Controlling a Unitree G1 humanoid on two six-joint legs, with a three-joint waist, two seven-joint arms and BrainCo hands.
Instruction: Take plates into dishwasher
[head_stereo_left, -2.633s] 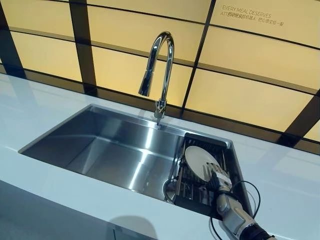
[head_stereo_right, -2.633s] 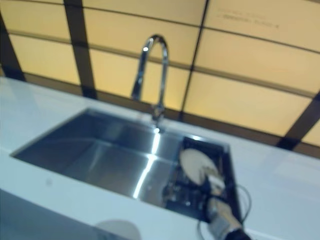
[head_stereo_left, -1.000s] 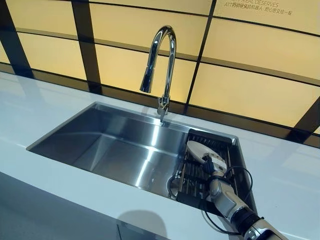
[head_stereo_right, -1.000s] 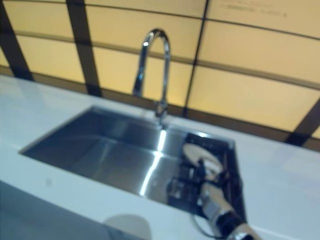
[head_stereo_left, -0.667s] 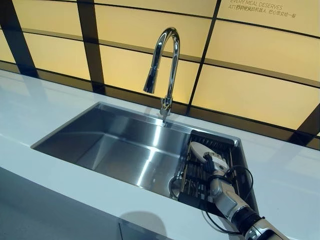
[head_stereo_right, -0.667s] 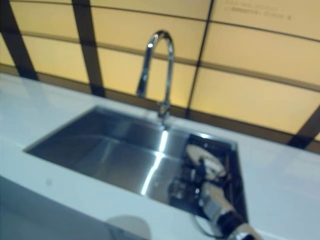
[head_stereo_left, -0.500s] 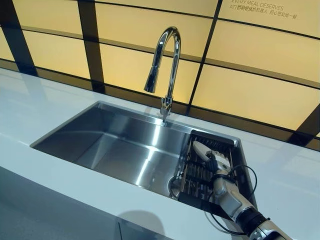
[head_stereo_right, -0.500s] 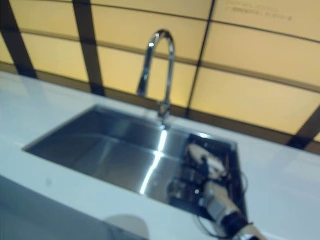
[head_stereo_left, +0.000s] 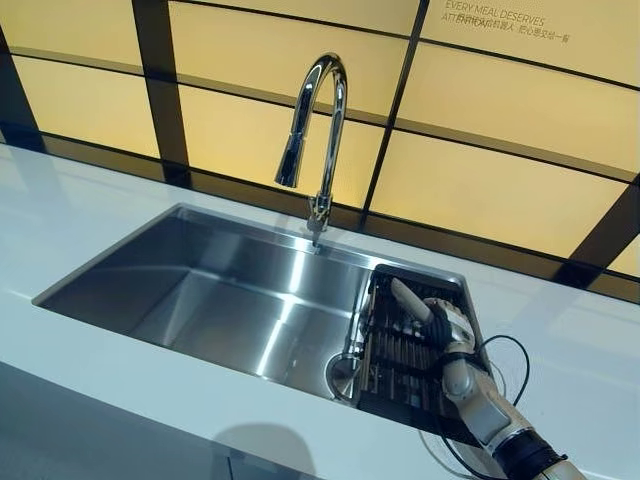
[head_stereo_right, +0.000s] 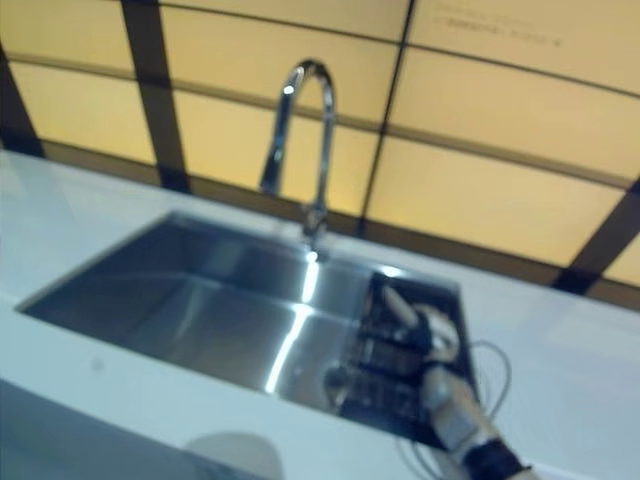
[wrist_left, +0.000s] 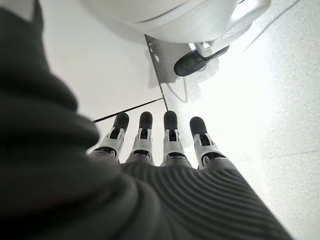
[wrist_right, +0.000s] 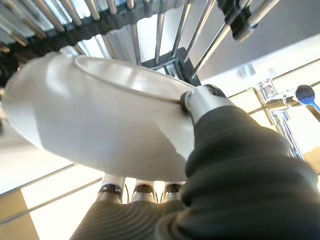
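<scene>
Gripping 1 white plate (wrist_right: 95, 120) by its rim, thumb under and fingers over, the right robot hand (head_stereo_left: 447, 330) was seen above the dish rack (head_stereo_left: 395, 350) in the sink (head_stereo_left: 200, 290). Pickup step judged underway; lifting clear comes next. Left robot hand (wrist_left: 155, 145) hung idle, fingers straight.

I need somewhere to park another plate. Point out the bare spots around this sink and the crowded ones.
Free: the steel sink basin left of the black rack, and the white counter left of and in front of the sink. Crowded: the rack, where the right hand grips a white plate. The left hand hangs idle, elsewhere.
</scene>
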